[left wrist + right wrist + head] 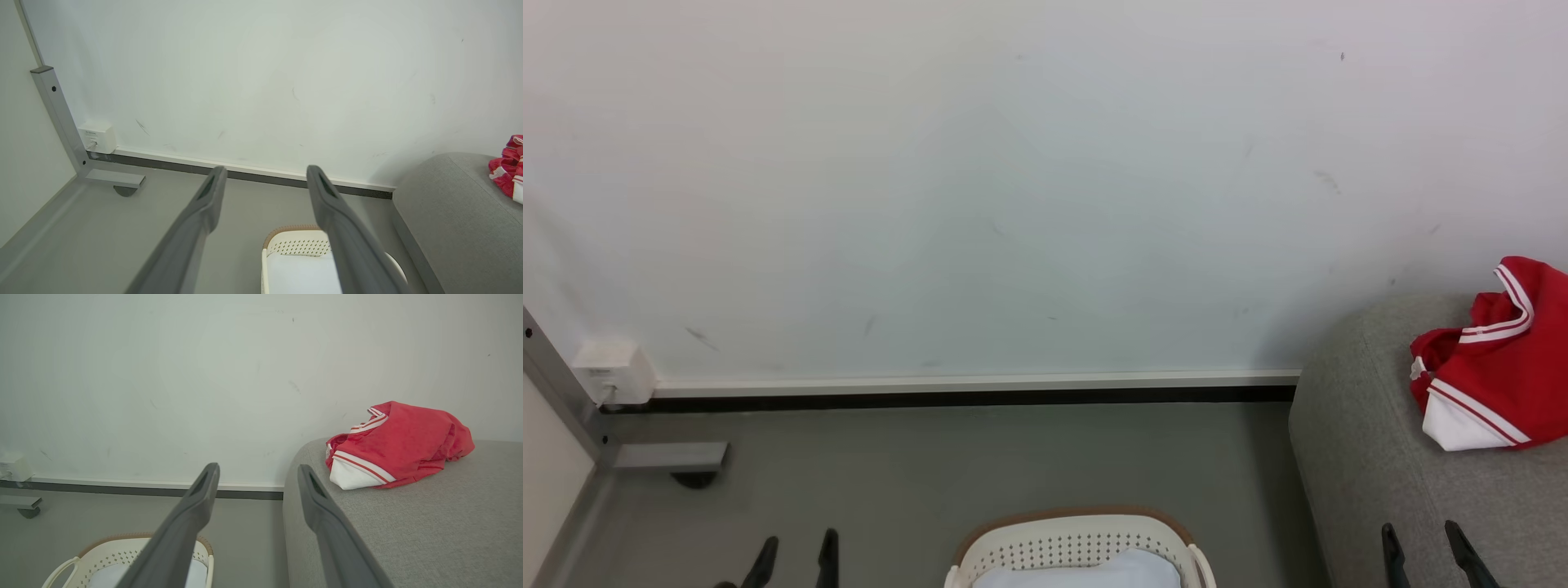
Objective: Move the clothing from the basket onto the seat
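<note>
Head cam sits high & back, facing fwd/down at the white wall (1013, 204), w/ the basket (1078, 543) at its near edge and the seat (1364, 457) at right. Left wrist cam looks along the left gripper (266, 169) from just left of the basket toward the same wall; right wrist cam looks along the right gripper (258, 468) from by the seat's left edge, nearest the clothing (400, 445). All 3 share wall, basket, seat & clothing.

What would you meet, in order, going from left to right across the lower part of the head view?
white wall box → left gripper → basket → right gripper
</note>
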Motion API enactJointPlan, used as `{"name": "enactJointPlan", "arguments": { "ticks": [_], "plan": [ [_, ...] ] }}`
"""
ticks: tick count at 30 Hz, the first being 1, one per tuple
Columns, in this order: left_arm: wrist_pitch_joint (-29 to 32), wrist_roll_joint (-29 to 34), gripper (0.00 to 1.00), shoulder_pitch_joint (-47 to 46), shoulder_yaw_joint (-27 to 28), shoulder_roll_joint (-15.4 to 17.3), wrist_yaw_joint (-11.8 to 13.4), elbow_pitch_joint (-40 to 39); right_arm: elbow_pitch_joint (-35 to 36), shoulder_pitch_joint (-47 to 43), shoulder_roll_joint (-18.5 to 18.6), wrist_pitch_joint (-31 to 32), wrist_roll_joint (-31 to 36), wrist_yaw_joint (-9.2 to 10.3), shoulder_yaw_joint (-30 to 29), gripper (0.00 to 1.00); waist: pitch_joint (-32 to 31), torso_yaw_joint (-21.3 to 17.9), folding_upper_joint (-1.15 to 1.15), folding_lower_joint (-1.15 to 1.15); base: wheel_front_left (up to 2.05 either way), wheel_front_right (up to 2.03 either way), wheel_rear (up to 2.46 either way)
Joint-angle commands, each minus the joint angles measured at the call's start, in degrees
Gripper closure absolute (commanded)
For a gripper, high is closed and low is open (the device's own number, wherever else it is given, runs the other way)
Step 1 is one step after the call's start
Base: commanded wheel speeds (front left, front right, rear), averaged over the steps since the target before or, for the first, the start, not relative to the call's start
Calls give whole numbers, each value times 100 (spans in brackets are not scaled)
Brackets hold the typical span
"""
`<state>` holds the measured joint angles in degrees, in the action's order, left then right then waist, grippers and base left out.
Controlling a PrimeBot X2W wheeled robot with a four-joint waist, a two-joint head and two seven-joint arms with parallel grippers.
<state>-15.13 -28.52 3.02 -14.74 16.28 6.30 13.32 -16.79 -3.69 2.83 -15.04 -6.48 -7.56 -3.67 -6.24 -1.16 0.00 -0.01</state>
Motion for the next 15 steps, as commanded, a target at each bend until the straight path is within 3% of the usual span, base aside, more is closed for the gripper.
{"name": "enactJointPlan", "arguments": {
  "ticks": [1,15],
  "plan": [
    [-2,120,0,97,75,-50,-56,59,-39,-67,14,-18,-12,15,27,0,-7,-8,0,1,0,0,0],
    [-2,583,0,45,620,-442,-510,370,-113,60,14,-19,-122,15,244,0,10,78,0,1,0,0,0]
  ]
}}
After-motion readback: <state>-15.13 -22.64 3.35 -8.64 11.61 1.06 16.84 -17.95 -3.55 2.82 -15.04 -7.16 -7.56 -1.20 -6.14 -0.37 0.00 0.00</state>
